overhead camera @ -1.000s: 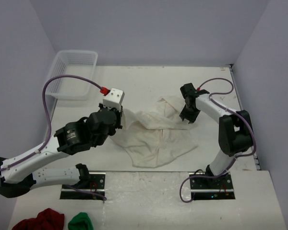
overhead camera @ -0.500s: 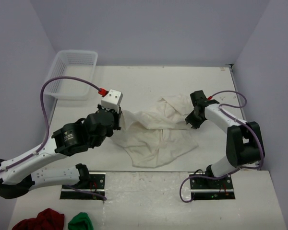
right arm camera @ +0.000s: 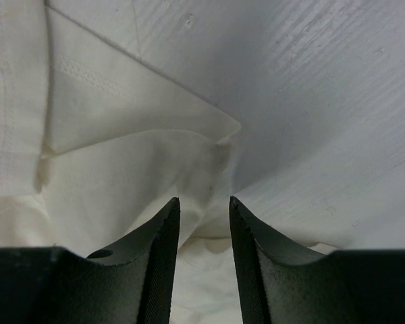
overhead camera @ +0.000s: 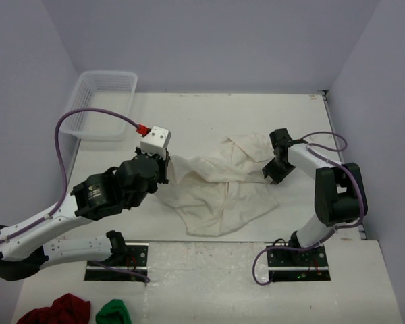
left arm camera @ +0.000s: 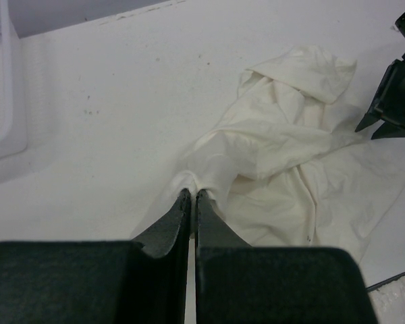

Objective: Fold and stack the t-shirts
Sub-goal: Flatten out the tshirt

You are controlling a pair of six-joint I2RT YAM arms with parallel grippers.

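One crumpled off-white t-shirt (overhead camera: pixel 219 185) lies in the middle of the table. My left gripper (overhead camera: pixel 167 169) is shut on a pinched fold at the shirt's left edge; in the left wrist view the jaws (left arm camera: pixel 192 196) meet on that fold, with the shirt (left arm camera: pixel 283 155) spread beyond them. My right gripper (overhead camera: pixel 274 173) is low at the shirt's right edge. In the right wrist view it (right arm camera: pixel 204 201) is open, and shirt cloth (right arm camera: pixel 121 155) lies between and under its fingers without being clamped. It also shows in the left wrist view (left arm camera: pixel 391 101).
A white mesh basket (overhead camera: pixel 101 101) stands at the back left. A dark red cloth bundle (overhead camera: pixel 57 312) and a small green cloth bundle (overhead camera: pixel 115 314) lie at the near left, by the front edge. Walls close the table on three sides.
My right gripper has moved right and down from over the shirt to its right edge. My left gripper still holds the shirt's left edge and has barely shifted.
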